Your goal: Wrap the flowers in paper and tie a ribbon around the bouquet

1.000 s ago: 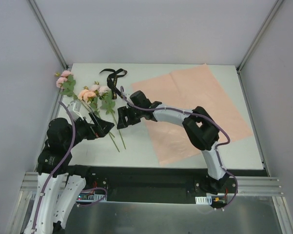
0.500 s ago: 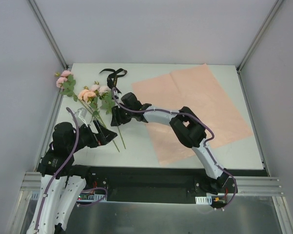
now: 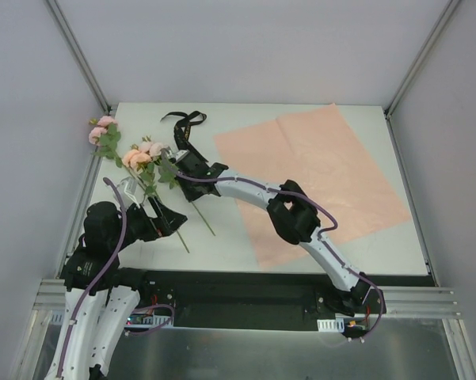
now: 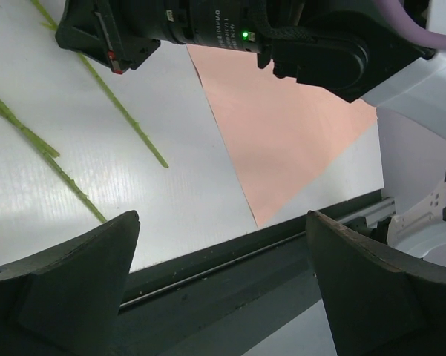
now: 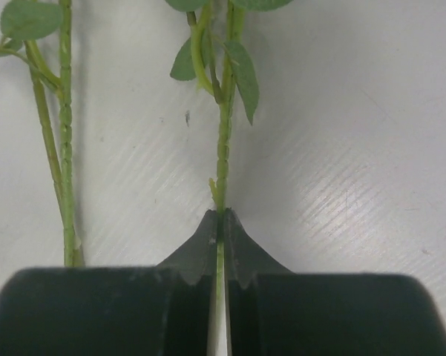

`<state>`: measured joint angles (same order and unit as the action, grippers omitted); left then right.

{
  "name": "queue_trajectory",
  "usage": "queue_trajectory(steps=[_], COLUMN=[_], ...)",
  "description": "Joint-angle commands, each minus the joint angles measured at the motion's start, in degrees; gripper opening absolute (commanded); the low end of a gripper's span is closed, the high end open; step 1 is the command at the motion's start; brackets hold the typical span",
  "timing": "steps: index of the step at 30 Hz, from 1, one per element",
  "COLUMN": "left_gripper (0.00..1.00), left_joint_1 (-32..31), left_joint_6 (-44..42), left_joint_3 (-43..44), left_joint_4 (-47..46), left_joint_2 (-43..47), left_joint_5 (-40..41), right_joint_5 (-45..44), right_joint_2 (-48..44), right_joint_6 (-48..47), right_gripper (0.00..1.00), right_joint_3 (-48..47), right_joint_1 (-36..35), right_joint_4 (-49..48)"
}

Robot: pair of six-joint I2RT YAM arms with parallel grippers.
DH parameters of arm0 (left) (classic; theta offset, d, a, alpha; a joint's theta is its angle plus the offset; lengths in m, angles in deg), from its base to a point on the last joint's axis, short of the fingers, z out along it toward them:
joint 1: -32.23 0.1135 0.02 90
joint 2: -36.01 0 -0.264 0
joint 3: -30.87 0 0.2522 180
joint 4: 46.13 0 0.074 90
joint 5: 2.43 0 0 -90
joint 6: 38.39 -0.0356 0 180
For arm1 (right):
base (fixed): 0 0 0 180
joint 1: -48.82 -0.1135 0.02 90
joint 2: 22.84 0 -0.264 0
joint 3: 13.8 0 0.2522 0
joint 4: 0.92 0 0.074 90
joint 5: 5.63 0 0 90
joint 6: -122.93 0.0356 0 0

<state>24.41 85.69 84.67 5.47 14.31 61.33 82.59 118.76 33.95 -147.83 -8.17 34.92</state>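
Observation:
The flowers [image 3: 139, 156] lie at the table's left, pink blossoms far, long green stalks trailing toward the near edge. My right gripper [image 3: 179, 164] reaches across to them and is shut on one stalk [image 5: 223, 159], which is pinched between the fingertips of that gripper [image 5: 220, 216]. A second stalk [image 5: 62, 170] lies free to its left. My left gripper [image 3: 166, 219] hovers open by the stalk ends; in its own view this gripper [image 4: 223, 219] holds nothing. The pink paper [image 3: 317, 170] lies flat to the right. The black ribbon [image 3: 185, 120] sits coiled at the back.
The table's near edge and a dark rail [image 4: 230, 259] run just under my left gripper. My right arm [image 4: 230, 33] crosses over the paper to the stalks [image 4: 126, 122]. Grey walls close in the table at left, back and right.
My right gripper has slid left along the table and shut on a flower stalk. The flowers have shifted slightly left. The left gripper stays open.

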Motion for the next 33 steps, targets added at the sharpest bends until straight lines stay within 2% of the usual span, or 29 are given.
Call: queue_trajectory(steps=[1,5,8,11,12,13,14,16,17,18,19,20,22,23,24,27,28,29,31,33], left_gripper=[0.95,0.94,0.95,0.95,0.96,0.96,0.95,0.94,0.94,0.95,0.94,0.94,0.84,0.81,0.74,0.71,0.67,0.57,0.37,0.32], left_joint_1=[0.25,0.25,0.25,0.17,0.17,0.17,0.17,-0.01,-1.84,-3.51,-6.31,-12.08,-18.96,-21.95,-28.07,-36.45,-37.79,-38.67,-39.29,-39.73], left_joint_6=[-0.34,0.28,0.45,1.15,1.33,1.25,1.77,3.08,5.62,6.16,6.17,5.47,5.11,5.11,5.11,5.29,5.20,5.38,7.13,8.54], left_joint_3=[1.10,1.01,0.32,-2.49,-2.94,-3.46,-5.21,-7.41,-9.34,-9.71,-9.45,-7.70,-5.76,-3.40,-1.99,2.85,4.16,6.44,7.86,8.13], left_joint_4=[0.39,-0.23,-1.71,-4.43,-5.49,-7.33,-9.44,-19.09,-22.17,-26.99,-27.73,-28.26,-30.44,-31.33,-32.30,-37.39,-37.67,-39.24,-39.51,-42.14], left_joint_2=[0.86,-0.36,-1.59,-3.08,-3.53,-4.31,-5.89,-8.53,-11.50,-13.01,-14.68,-18.26,-22.58,-27.56,-30.48,-42.35,-45.42,-51.37,-56.24,-61.35], left_joint_5=[3.91,3.48,2.07,-0.64,-2.31,-5.37,-12.10,-21.09,-25.66,-25.53,-24.31,-19.51,-15.18,-13.42,-10.18,-5.60,-4.53,-3.22,0.03,1.80], right_joint_5=[5.99,2.49,7.48,8.90,8.55,7.24,6.27,3.64,2.41,0.05,-5.54,-9.17,-19.16,-21.66,-23.34,-24.85,-23.46,-23.53,-24.76,-25.55], right_joint_2=[-8.60,-15.97,-22.65,-28.02,-32.22,-35.14,-37.77,-46.21,-48.85,-51.92,-56.91,-59.40,-64.14,-65.04,-65.57,-65.14,-64.18,-61.56,-58.73,-54.79], right_joint_6=[-4.89,-0.24,8.10,11.98,12.51,12.87,14.09,15.85,17.86,18.92,20.24,21.30,23.24,23.59,24.03,23.60,21.42,19.92,15.89,14.37], right_gripper=[0.00,0.01,0.00,0.00,0.00,0.01,0.00,0.00,0.00,0.00,0.00,0.00,0.00,0.01,0.00,0.00,0.00,0.00,0.00,0.01], right_joint_3=[-3.03,0.28,5.37,9.86,14.84,17.67,20.66,30.50,34.01,37.18,42.87,44.84,49.83,51.09,52.32,54.09,53.65,52.25,50.67,48.30], right_joint_1=[0.13,1.53,4.42,6.97,7.59,8.29,10.13,12.59,15.48,16.81,18.13,20.32,22.18,24.36,25.60,31.05,32.11,33.25,33.17,33.26], right_joint_4=[1.03,-1.07,-4.49,-5.21,-5.56,-6.00,-6.79,-7.23,-7.15,-6.97,-6.10,-2.78,1.27,2.16,2.78,3.23,2.88,2.53,2.17,3.05])
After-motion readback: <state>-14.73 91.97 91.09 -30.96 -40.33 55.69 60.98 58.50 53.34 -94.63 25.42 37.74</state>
